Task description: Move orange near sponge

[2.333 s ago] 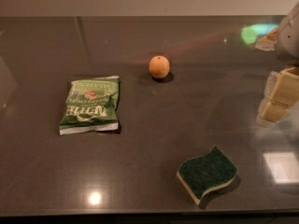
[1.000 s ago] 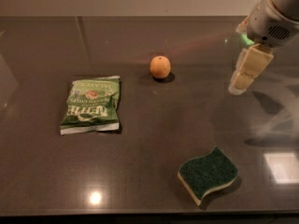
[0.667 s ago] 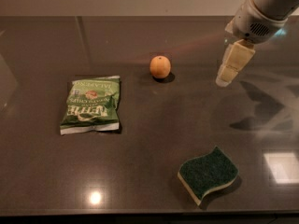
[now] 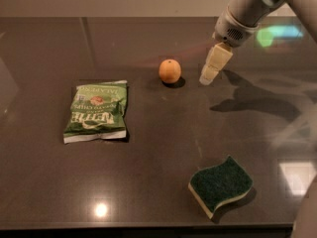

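Overhead, the grey arm [image 4: 247,4] is cut off; its cream gripper [image 4: 207,77], openness unclear, hangs beside the small round orange [image 4: 170,71]. A wavy green sponge [image 4: 220,185] and green chip bag [image 4: 96,111] lie apart.

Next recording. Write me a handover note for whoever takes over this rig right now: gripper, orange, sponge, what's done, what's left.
Gripper: hangs low, close beside the orange, on its right in the camera view, apart from it and carrying nothing.
Orange: sits on the dark table, towards the far side, near the middle.
Sponge: lies by the near edge, right of centre, well apart from the orange.
Green chip bag: lies at the left and is not part of the job.
Done: nothing yet; the orange is not grasped.
Left: grasp the orange, carry it to the sponge, set it down beside it.
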`<action>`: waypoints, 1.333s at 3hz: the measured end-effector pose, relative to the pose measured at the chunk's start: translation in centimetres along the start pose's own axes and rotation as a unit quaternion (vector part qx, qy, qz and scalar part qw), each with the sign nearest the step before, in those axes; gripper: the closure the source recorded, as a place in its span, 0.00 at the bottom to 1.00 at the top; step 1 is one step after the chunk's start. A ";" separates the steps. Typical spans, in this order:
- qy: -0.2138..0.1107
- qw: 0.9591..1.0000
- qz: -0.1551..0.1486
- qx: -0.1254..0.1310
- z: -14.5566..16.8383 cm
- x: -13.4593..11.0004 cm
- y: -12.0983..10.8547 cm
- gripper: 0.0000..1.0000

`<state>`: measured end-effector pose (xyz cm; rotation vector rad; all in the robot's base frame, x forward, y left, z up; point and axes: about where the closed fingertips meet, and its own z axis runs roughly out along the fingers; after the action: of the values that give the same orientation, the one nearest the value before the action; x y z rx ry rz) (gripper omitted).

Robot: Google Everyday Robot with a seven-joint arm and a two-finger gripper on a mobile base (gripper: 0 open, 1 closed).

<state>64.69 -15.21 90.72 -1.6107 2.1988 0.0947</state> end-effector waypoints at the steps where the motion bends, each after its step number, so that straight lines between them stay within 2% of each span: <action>1: -0.032 0.999 0.007 -0.023 2.9 -2.7 -0.1 0.00; 3: -0.092 0.993 0.005 -0.069 7.4 -7.9 1.7 0.00; 4: -0.101 0.992 -0.003 -0.078 8.6 -9.0 2.4 0.00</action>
<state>67.19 -3.83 85.71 -1.6105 2.0742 0.4193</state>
